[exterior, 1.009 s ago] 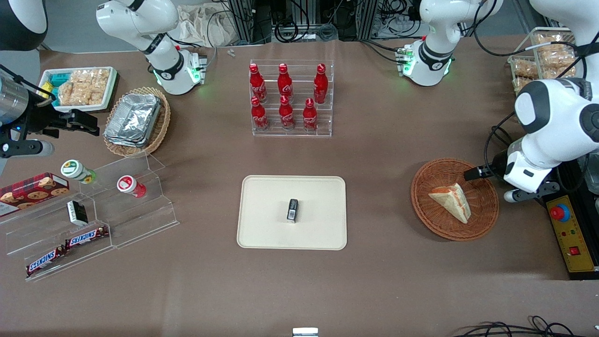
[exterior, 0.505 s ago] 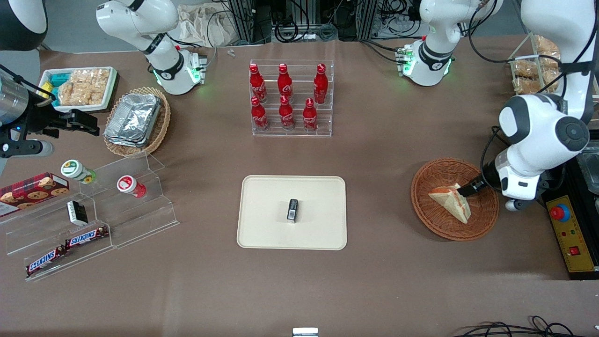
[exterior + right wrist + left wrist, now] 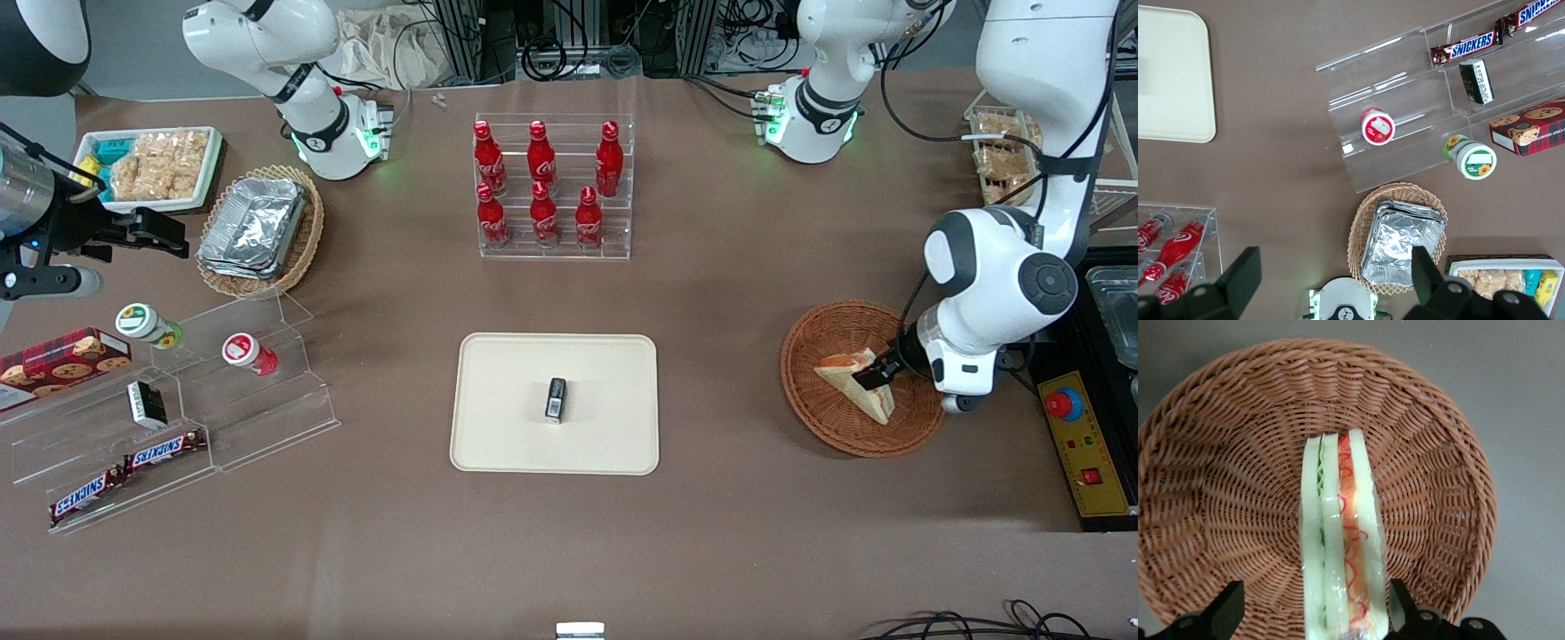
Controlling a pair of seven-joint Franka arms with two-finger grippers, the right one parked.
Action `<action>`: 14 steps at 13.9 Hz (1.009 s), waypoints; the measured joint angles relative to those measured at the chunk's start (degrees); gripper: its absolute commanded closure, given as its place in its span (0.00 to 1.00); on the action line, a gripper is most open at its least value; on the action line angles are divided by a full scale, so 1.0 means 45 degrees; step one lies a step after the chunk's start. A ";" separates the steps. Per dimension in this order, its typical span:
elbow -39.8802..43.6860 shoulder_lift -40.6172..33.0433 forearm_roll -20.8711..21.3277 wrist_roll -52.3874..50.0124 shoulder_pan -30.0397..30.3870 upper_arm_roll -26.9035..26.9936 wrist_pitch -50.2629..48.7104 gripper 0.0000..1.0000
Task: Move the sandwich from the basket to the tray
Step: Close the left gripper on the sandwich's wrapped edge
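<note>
The sandwich point(image 3: 852, 380) is a pale triangular wedge with red and green filling, clear-wrapped, lying in the round reddish-brown wicker basket point(image 3: 822, 413) toward the working arm's end of the table. My left gripper point(image 3: 874, 372) is above the basket and the sandwich with its fingers open. The left wrist view shows the sandwich point(image 3: 1338, 540) edge-on between the two fingers point(image 3: 1228, 607), with gaps on both sides, over the basket's weave point(image 3: 1218, 487). The cream tray point(image 3: 498, 391) lies mid-table with a small black object point(image 3: 556, 398) on it.
A clear rack of red bottles point(image 3: 544, 187) stands farther from the front camera than the tray. A yellow control box with a red button point(image 3: 1077, 440) lies beside the basket. Clear stepped shelves with snacks point(image 3: 169, 418) and a tan basket of foil containers point(image 3: 260, 227) lie toward the parked arm's end.
My left gripper has come down from higher above the basket, and its fingers are still above the sandwich. The sandwich and basket have not moved.
</note>
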 measured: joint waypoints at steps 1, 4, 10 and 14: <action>-0.0011 0.0073 0.0000 -0.0145 -0.0004 -0.0008 0.0158 0.10; -0.0186 0.0170 -0.0001 -0.0420 -0.0099 -0.0052 0.0573 0.33; -0.0222 0.0041 0.0000 -0.1070 -0.0312 -0.0076 0.0398 1.00; 0.0556 -0.1033 0.0002 -0.1077 -0.0318 -0.0080 -0.2514 1.00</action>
